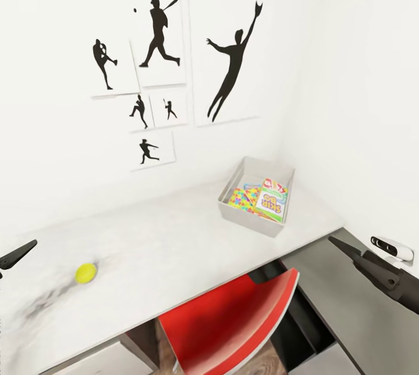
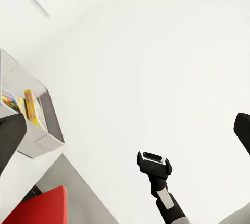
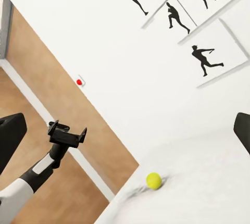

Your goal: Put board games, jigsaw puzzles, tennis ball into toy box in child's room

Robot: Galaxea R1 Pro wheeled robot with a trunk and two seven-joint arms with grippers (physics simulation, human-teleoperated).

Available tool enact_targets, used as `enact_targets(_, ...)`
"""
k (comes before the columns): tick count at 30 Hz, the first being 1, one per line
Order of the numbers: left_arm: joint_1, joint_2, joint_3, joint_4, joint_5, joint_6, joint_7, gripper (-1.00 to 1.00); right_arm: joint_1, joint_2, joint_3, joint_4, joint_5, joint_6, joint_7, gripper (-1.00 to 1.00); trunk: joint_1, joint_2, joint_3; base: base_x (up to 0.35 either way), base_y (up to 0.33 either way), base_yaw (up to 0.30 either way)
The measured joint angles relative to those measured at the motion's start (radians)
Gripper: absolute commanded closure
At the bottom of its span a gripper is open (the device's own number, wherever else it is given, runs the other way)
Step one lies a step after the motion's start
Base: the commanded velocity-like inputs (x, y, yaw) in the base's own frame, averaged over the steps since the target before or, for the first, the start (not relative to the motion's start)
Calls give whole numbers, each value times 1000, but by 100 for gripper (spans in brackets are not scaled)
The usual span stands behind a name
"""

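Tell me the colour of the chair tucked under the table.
Red chair, clearest in the head view.

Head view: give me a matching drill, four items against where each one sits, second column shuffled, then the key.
Items:
1. tennis ball
2. SKIP-BO box
3. red chair
4. silhouette prints

Places:
A. on the wall above the table
B. loose on the table, near the robot's left
C. tucked under the table's front edge
D. inside the toy box

Pairs: 1-B, 2-D, 3-C, 4-A
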Motion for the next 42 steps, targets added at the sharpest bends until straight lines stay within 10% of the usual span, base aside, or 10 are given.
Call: enact_targets(42,0,-2,-1,0,0,-2,0,-100,2,0,-32,3,3,-38,1,-100,0,0,68,0,-6,78)
